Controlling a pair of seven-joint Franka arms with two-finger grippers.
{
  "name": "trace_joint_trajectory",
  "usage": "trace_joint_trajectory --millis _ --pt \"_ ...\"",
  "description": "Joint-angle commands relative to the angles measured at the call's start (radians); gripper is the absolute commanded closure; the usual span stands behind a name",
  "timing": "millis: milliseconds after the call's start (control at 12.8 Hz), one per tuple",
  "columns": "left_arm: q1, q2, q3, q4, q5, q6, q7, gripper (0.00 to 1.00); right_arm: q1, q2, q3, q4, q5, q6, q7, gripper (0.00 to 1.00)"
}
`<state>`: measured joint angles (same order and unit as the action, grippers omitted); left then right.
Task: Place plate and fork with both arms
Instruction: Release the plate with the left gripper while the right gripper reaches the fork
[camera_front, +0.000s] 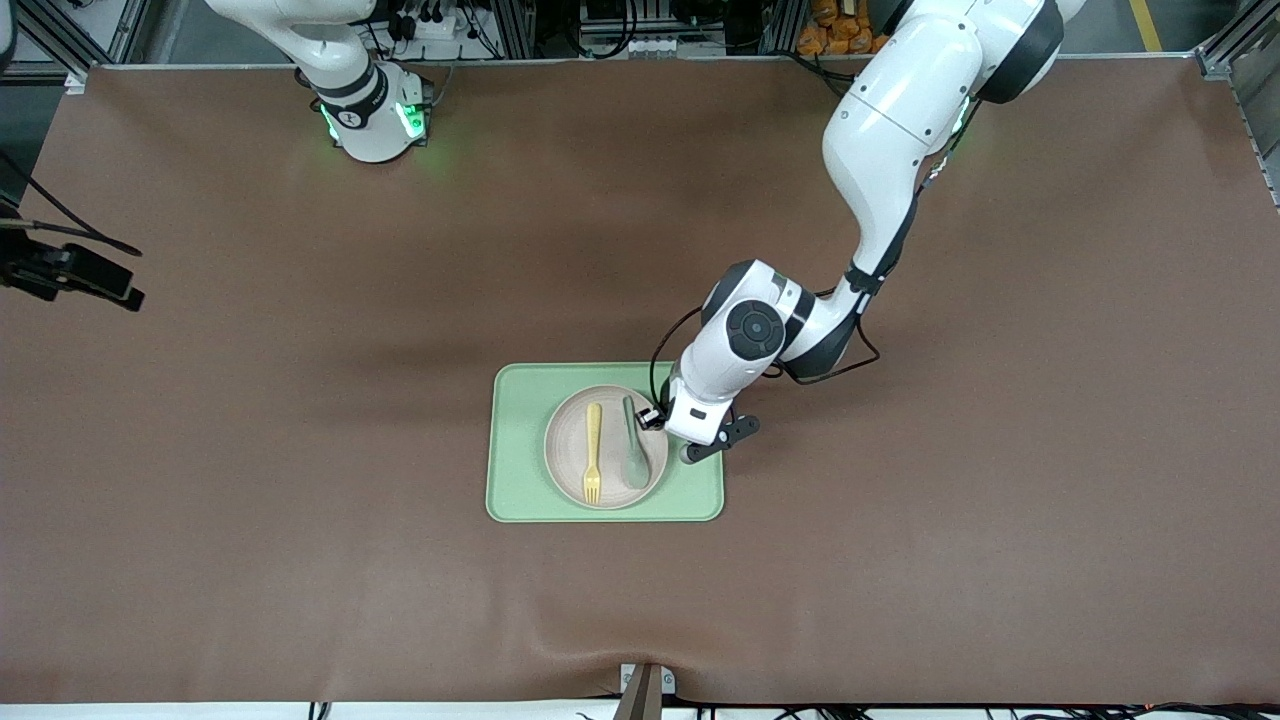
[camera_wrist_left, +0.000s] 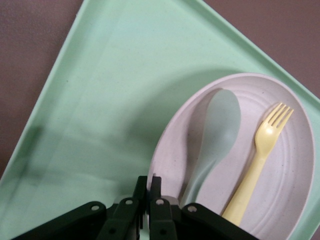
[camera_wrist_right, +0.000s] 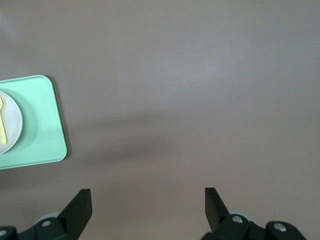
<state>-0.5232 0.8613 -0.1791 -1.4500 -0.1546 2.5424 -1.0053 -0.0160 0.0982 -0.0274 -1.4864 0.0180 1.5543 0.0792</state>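
Note:
The pale pinkish plate (camera_front: 567, 447) lies on the light-green tray (camera_front: 518, 440). The pale-yellow fork (camera_front: 593, 450) lies in the plate beside a grey-green spoon (camera_front: 635, 456). My left gripper (camera_front: 660, 420) is down at the plate's rim on the side toward the left arm's end. In the left wrist view my left gripper (camera_wrist_left: 149, 182) is shut on the rim of the plate (camera_wrist_left: 300, 165), with the fork (camera_wrist_left: 257, 162), the spoon (camera_wrist_left: 220, 127) and the tray (camera_wrist_left: 110, 100) in sight. My right gripper (camera_wrist_right: 147, 200) is open and empty, high over bare table; it is moving.
The tray (camera_wrist_right: 42, 132) with the plate (camera_wrist_right: 12, 125) shows small in the right wrist view. Brown table mat (camera_front: 950, 500) lies all around the tray. My black right gripper with its cables (camera_front: 70, 272) sticks in at the right arm's end of the table.

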Motion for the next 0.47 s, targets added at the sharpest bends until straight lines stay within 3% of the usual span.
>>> trace_joint_trajectory --millis 0,156,234,312,390 --pt "-0.003 -0.001 0.018 -0.009 -0.002 0.01 -0.006 1.0 0.042 0.05 0.001 0.015 0.008 0.001 0.002 0.0" --pt "-0.003 -0.002 0.027 -0.009 0.015 0.007 0.034 1.0 0.068 0.073 0.001 0.015 0.008 0.022 0.002 0.0" --pt "-0.001 -0.004 0.027 -0.009 0.018 0.006 0.059 0.54 0.071 0.083 0.003 0.015 0.01 0.051 -0.002 0.0" --pt "-0.004 -0.004 0.03 -0.009 0.023 0.006 0.077 0.01 0.077 0.103 0.003 0.015 0.01 0.059 -0.007 0.0" --pt "-0.003 -0.011 0.035 -0.009 0.035 0.004 0.077 0.0 0.088 0.109 0.003 0.015 0.007 0.064 -0.009 0.0"
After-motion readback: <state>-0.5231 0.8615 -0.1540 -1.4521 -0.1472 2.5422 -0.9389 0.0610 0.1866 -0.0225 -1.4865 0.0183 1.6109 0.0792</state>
